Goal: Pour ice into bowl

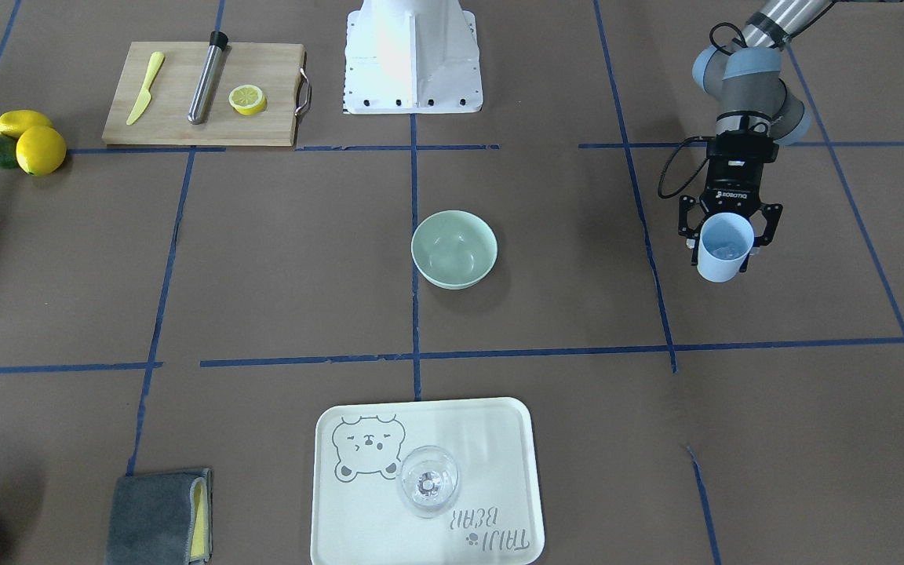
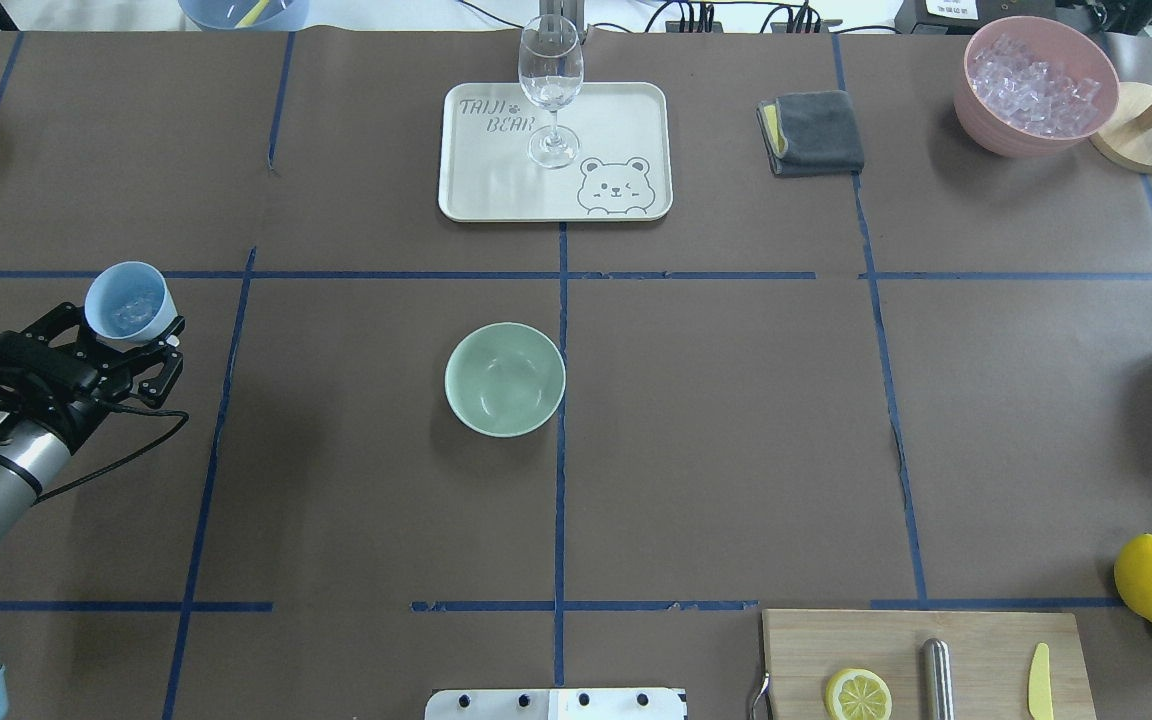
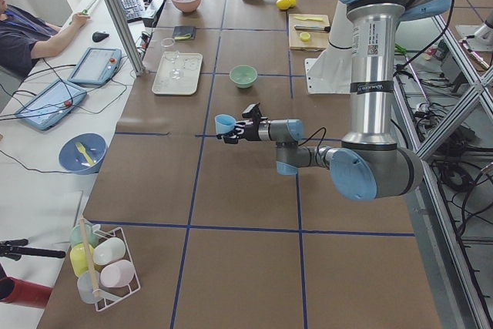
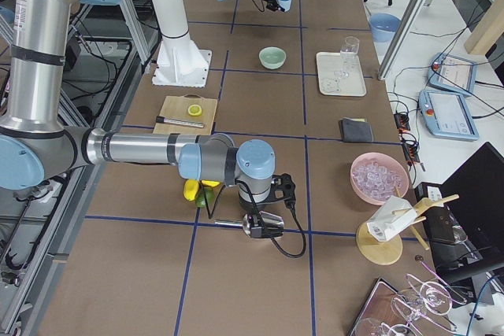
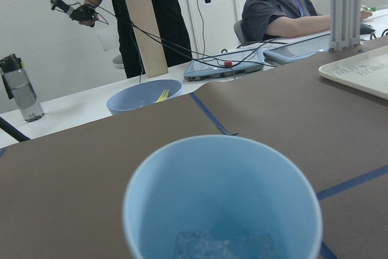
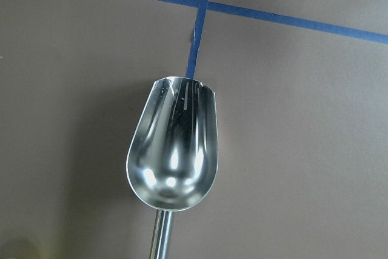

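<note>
Brown paper marked off with blue tape covers the table (image 1: 279,259), and I note the bowl (image 1: 453,249) standing upright near its middle, right beside a tape crossing line. I find the left gripper (image 1: 727,235) well apart from the bowl, out toward the robot's left end of the table, its two fingers closed around the lower wall of a blue cup (image 1: 724,253). The cup is held mouth-up, clear of the table surface. The ice (image 5: 221,244) sits in the bottom of this cup, a small clump of clear cubes. At the opposite end the right gripper (image 4: 264,222) hangs low over the table above a metal scoop (image 6: 173,153); whether its fingers are parted or closed, I cannot tell. A pink container (image 2: 1034,88) heaped with more cubes stands at the far right corner.
</note>
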Robot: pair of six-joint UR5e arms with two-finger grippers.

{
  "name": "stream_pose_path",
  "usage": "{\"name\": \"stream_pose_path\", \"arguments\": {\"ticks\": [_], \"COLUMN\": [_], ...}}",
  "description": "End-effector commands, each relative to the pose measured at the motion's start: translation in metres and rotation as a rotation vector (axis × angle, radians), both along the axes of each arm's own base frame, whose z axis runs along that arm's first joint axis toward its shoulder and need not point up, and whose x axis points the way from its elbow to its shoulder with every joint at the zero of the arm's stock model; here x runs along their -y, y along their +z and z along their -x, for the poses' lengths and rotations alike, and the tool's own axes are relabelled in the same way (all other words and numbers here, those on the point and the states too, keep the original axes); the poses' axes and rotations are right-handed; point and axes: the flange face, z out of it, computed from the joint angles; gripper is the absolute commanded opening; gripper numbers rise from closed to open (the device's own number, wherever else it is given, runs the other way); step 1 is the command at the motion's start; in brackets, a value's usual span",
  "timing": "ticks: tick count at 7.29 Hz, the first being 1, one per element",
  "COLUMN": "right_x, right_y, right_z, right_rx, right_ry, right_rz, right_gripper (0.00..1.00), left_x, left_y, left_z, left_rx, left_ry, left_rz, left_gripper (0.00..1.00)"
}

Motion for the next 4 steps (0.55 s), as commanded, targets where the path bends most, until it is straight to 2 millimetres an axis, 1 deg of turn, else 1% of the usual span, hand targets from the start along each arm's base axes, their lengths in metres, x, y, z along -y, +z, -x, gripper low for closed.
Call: {"name": "stream_pose_path", "arguments": {"ticks": [1,2,3,4], "right_x": [-0.005,-0.009,-0.012,-0.015], "right_y": [0.004,0.006,0.009,0.010], "right_z": [-0.005,-0.009,-0.012,-0.015], "right_rx": [-0.001,-0.001,0.001,0.000], "right_ry": [0.012,0.023,0.032,0.039], "right_rz": [0.009,0.017,0.021,0.025], "right_gripper": [1.00,1.00,1.00,1.00], "left_x": [0.023,0.029,0.035,0.040], "left_y": [-0.066,-0.089,-0.118,-0.148], "left_z": [-0.051,-0.070,-0.090,-0.107], "left_rx": [0.207,0.217,0.297,0.304], "left_ry": [0.019,0.025,0.036,0.040], "left_rz": [-0.098,-0.108,-0.133,-0.152], "left_gripper": [0.00,0.00,0.00,0.00]}}
